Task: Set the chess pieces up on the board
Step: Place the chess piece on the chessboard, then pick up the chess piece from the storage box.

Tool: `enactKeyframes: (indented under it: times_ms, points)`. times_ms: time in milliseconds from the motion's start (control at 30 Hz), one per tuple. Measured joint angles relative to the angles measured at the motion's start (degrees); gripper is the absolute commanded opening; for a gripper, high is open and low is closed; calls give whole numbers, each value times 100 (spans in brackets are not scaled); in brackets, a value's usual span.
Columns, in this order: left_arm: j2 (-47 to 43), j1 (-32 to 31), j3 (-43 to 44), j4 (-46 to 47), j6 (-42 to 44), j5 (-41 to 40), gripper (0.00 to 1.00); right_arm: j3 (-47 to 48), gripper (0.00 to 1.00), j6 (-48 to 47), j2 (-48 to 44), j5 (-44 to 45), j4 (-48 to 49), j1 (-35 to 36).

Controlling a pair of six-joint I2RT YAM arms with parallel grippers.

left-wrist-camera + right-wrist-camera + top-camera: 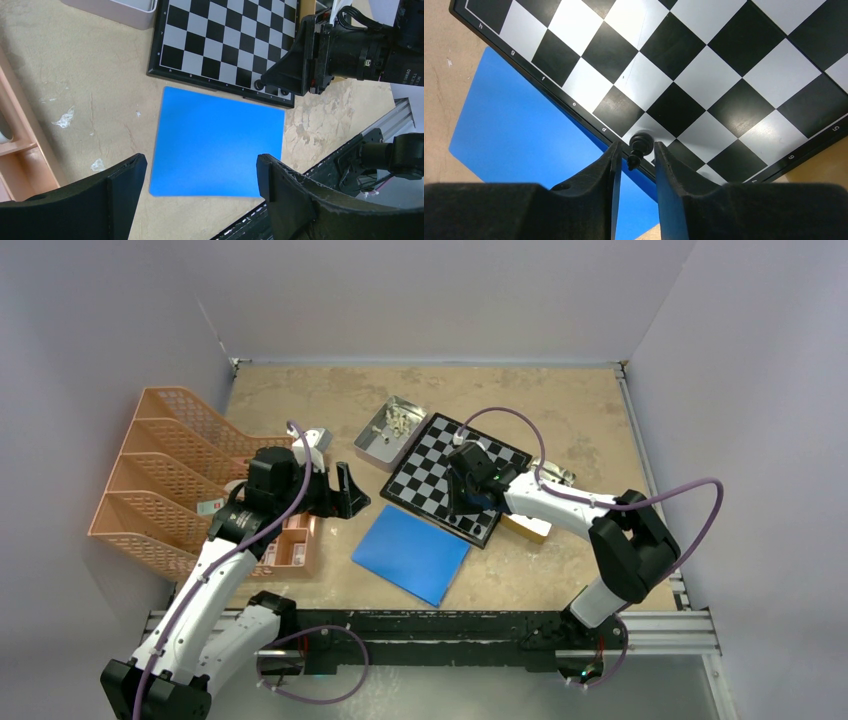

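Observation:
The board (430,455) lies tilted in the middle of the table. My right gripper (470,505) hovers low over its near edge. In the right wrist view a small black chess piece (640,146) stands on a white square of the board (724,75), at its edge. The right gripper (636,150) straddles it, jaws slightly apart with a gap showing. The left wrist view shows two black pieces (258,84) on that edge row. My left gripper (200,165) is wide open and empty above the table beside the blue sheet (215,140). Cream pieces (398,421) lie in a metal tin.
The metal tin (375,445) sits at the board's far left corner. The blue sheet (410,552) lies just in front of the board. A peach mesh file rack (160,475) and a peach tray (292,548) stand at the left. A tan box (528,528) lies right of the board.

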Motion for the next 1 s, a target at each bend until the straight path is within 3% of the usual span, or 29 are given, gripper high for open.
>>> enactKeyframes:
  times_ms: [233, 567, 733, 1000]
  points:
    - [0, 0, 0, 0, 0, 0, 81, 127, 50, 122, -24, 105, -109, 0]
    - [-9, 0, 0, 0, 0, 0, 81, 208, 52, 507, -892, 986, -393, -120]
    - [-11, 0, 0, 2, 0, 2, 81, 125, 47, 487, -1449, 1095, -306, -1051]
    - [-9, 0, 0, 2, 0, 4, 81, -389, 42, 505, -1502, 1381, -302, -2345]
